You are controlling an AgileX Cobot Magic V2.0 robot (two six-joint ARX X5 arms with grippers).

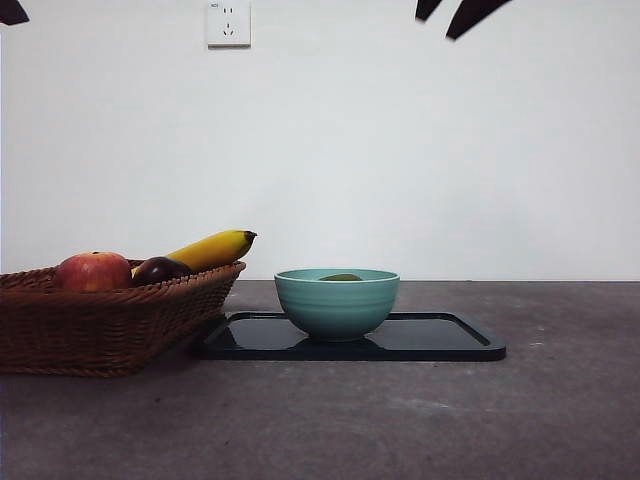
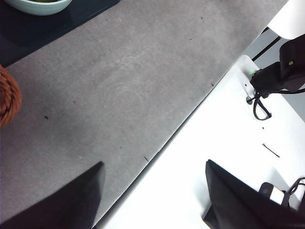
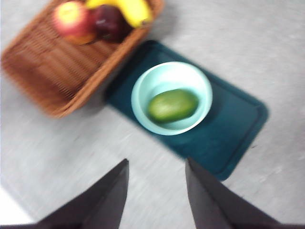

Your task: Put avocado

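Note:
The avocado (image 3: 172, 105), olive green and oval, lies inside the light teal bowl (image 3: 143, 107); from the front only its top (image 1: 341, 277) peeks over the bowl's rim (image 1: 336, 305). The bowl stands on a dark tray (image 1: 455, 338). My right gripper (image 3: 157, 167) hangs open high above the table, well clear of the bowl, with nothing between its jaws; it shows as black tips (image 1: 462, 14) at the top of the front view. My left gripper (image 2: 155, 174) is open and empty over the table's near edge, far from the bowl.
A wicker basket (image 1: 100, 325) stands left of the tray, holding a red apple (image 1: 92, 271), a dark plum (image 1: 160, 269) and a banana (image 1: 212, 249). A white surface with cables (image 2: 259, 102) borders the grey table in the left wrist view.

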